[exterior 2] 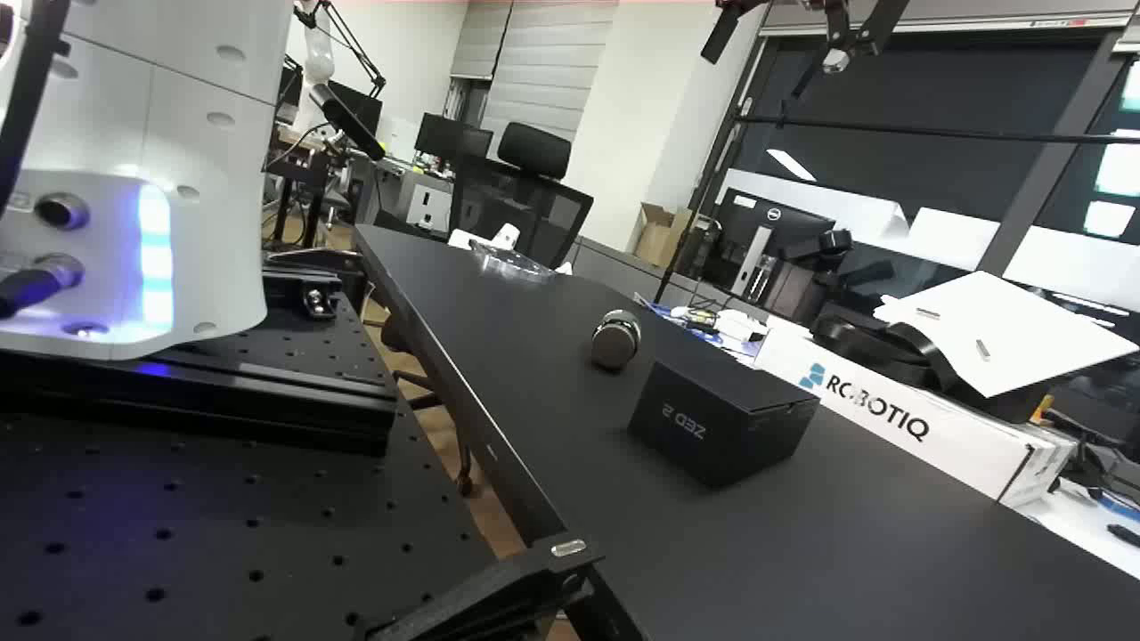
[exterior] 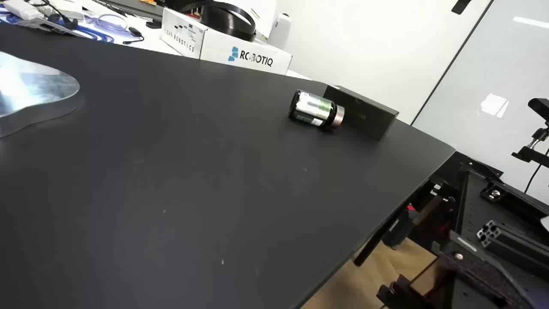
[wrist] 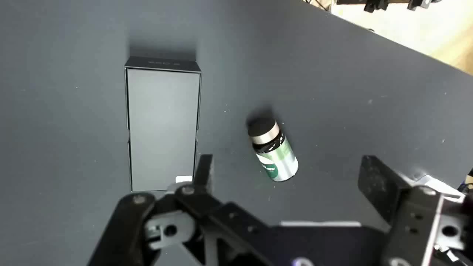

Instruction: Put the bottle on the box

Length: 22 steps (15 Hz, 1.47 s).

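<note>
The bottle lies on its side on the black table, dark with a silvery-green label and a silver-banded cap. It shows in both exterior views point(exterior: 315, 109) point(exterior 2: 615, 340) and in the wrist view point(wrist: 276, 157). The flat black box lies beside it, apart from it, in both exterior views point(exterior: 362, 112) point(exterior 2: 712, 423) and at the left of the wrist view point(wrist: 162, 125). My gripper point(wrist: 287, 160) is open and empty above the table, the bottle showing between its fingers. Its fingers also show at the top edge of an exterior view point(exterior 2: 757, 69), high over the table.
A white box with blue lettering point(exterior: 246, 53) stands behind the table, with black straps on it; it also shows in an exterior view point(exterior 2: 899, 414). A clear plastic-like object point(exterior: 34, 90) lies on the table. The table edge point(exterior 2: 499, 436) runs beside the robot's base point(exterior 2: 134, 178).
</note>
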Each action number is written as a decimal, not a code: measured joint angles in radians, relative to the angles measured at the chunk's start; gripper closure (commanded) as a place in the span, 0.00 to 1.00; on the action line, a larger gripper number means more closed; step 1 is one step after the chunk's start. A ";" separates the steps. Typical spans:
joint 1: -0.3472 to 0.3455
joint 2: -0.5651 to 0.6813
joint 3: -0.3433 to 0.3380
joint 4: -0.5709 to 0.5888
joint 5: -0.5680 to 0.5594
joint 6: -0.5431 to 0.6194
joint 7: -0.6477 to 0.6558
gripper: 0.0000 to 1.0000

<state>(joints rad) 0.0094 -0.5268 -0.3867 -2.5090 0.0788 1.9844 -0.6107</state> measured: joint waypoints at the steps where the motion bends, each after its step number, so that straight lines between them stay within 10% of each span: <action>1: 0.000 0.000 0.000 0.000 0.000 0.000 0.000 0.00; 13: -0.010 0.005 0.018 -0.002 0.001 0.015 -0.020 0.00; 22: 0.065 0.232 0.202 -0.047 0.000 0.325 -0.123 0.00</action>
<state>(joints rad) 0.0744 -0.2952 -0.1847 -2.5565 0.0787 2.3099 -0.7333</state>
